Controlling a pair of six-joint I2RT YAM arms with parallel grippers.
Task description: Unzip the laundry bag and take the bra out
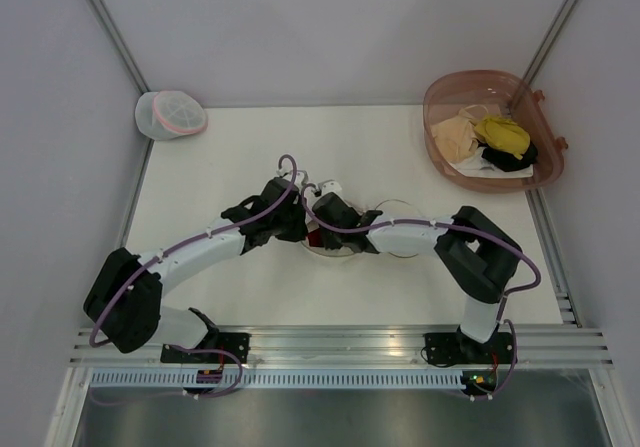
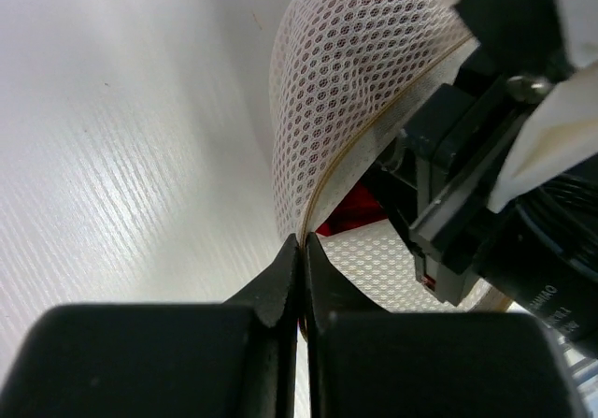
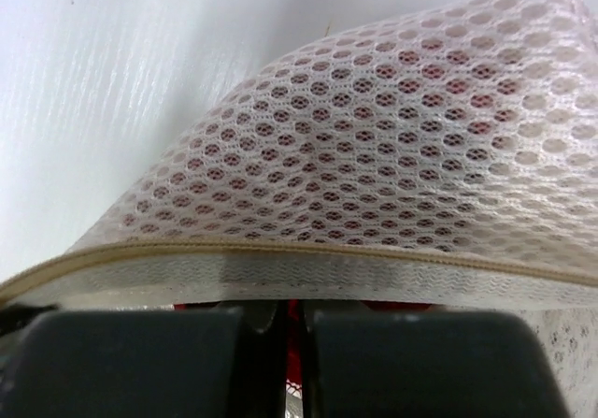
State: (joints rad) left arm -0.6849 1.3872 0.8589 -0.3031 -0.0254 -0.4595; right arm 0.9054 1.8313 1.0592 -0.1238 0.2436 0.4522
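Your two arms meet at the middle of the table. The left gripper and right gripper are close together over the bag. You see only its pale rim and a scrap of the red bra. Both grippers' jaws are shut. A white pouch lies far left. The pink tub far right holds yellow, beige and black garments.
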